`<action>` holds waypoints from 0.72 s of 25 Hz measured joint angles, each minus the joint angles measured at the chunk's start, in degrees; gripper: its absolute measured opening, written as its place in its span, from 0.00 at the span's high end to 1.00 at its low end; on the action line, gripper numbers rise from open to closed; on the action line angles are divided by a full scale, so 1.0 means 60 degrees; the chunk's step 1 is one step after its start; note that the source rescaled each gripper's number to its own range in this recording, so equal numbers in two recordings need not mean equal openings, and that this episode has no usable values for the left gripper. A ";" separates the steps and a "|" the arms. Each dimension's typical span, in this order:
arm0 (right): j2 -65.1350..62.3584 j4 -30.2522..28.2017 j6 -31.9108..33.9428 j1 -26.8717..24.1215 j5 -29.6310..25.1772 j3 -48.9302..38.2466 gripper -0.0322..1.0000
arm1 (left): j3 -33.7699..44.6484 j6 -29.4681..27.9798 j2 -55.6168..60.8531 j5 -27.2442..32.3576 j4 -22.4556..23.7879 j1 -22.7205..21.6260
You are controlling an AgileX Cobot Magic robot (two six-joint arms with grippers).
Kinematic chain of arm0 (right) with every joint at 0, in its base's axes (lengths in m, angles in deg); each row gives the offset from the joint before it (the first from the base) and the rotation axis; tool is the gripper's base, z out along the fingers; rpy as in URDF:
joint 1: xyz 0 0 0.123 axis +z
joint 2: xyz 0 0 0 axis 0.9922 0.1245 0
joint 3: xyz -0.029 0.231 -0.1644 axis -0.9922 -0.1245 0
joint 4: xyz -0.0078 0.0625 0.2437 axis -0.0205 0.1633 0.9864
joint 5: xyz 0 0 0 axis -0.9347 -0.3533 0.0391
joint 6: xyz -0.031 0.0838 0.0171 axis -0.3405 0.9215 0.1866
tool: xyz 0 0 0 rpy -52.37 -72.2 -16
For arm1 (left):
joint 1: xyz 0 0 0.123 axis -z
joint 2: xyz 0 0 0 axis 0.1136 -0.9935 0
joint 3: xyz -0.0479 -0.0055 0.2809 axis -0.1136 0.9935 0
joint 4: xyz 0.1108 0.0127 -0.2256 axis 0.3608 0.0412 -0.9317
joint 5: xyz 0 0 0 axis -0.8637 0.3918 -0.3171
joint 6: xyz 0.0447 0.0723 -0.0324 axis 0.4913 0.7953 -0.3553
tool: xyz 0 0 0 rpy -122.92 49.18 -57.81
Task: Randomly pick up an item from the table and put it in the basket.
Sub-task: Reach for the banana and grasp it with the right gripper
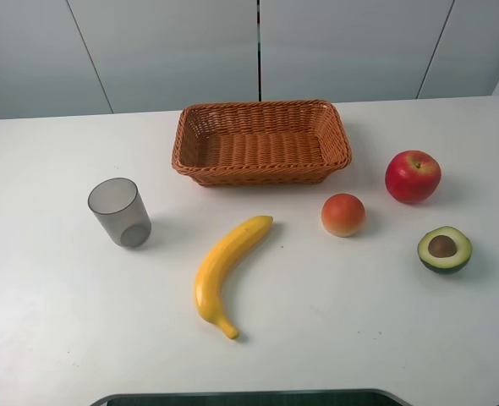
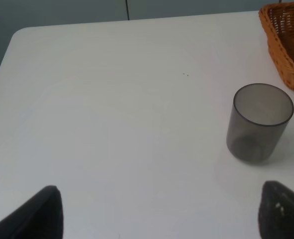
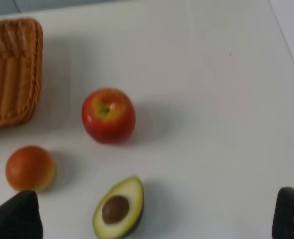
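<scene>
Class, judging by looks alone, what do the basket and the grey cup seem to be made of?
Basket: woven wicker or imitation wicker, orange-brown, dull sheen; interlaced strands show. Grey cup: probably plastic, smooth and translucent; its base shows through the wall.

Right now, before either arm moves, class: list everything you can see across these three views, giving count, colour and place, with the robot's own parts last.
table: one, white, under everything.
basket: one, orange-brown wicker, far middle of the table, nothing inside.
banana: one, yellow, lying in front of the basket.
cup: one, grey translucent, upright, left of the banana.
round fruit: one, orange-pink, right of the banana's far tip.
apple: one, red, right of the basket.
avocado half: one, green with a brown stone, cut side up, in front of the apple.
left gripper: one, black, open, near the cup.
right gripper: one, black, open, near the avocado half.
</scene>
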 joint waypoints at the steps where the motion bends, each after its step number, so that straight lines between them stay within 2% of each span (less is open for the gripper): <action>1: 0.0283 0.0178 0.0058 0.0000 0.0059 0.0000 0.00 | 0.0000 0.0000 0.0000 0.0000 0.0000 0.0000; 4: 0.1223 0.0700 0.0390 0.0075 0.0020 0.0000 0.00 | 0.0000 0.0000 0.0000 0.0000 0.0000 0.0000; 6: 0.1820 0.0819 0.0717 0.0480 -0.0025 0.0000 0.00 | 0.0000 0.0054 0.0000 0.0000 0.0000 0.0000; 11: 0.3258 0.0798 0.1831 0.2624 0.0263 0.0000 0.00 | 0.0000 0.0054 0.0000 0.0000 0.0000 0.0000; 14: 0.4202 0.0836 0.2508 0.3624 0.0526 0.0000 0.00 | 0.0000 0.0054 0.0000 0.0000 0.0000 0.0000; 18: 0.5575 0.0859 0.2817 0.5085 0.1219 0.0000 0.00 | 0.0000 0.0000 0.0000 0.0000 0.0000 0.0000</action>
